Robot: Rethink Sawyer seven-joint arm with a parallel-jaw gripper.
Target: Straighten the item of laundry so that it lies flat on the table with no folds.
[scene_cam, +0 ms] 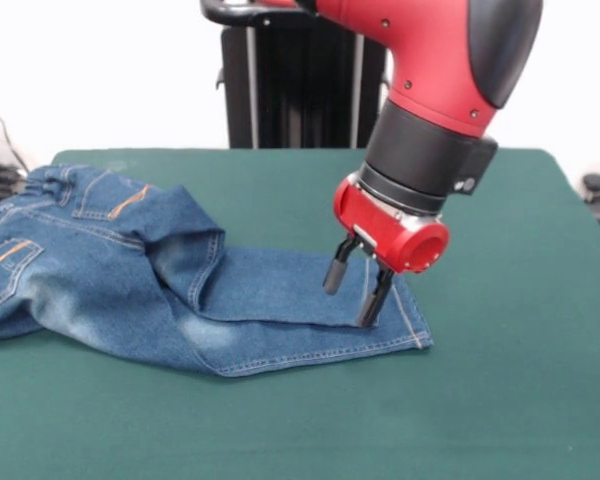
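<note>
A: Item one?
B: Jeans (180, 290), blue denim, orange-stitched pockets. Lying across the table's (500, 400) left half, waistband end at the left edge and partly hanging past it. Not flat: upper leg folded back over the lower, a thick ridge of cloth near the middle.

A: Item two?
B: Gripper (354, 297), red and black, hovering above the leg end near the table's centre. Fingers (334, 274) parted a moderate way, tips above the denim near the hem. Nothing clamped as far as can be seen.

A: Step in hand?
B: Judged as reaching for a hold on the leg end, ahead of a pull. Most of the straightening left to do.

A: Next move?
B: Probably closing on a single layer at the hem, then drawing toward the right edge to undo the fold. Risk: pinching both layers and dragging the whole garment without opening it.
</note>
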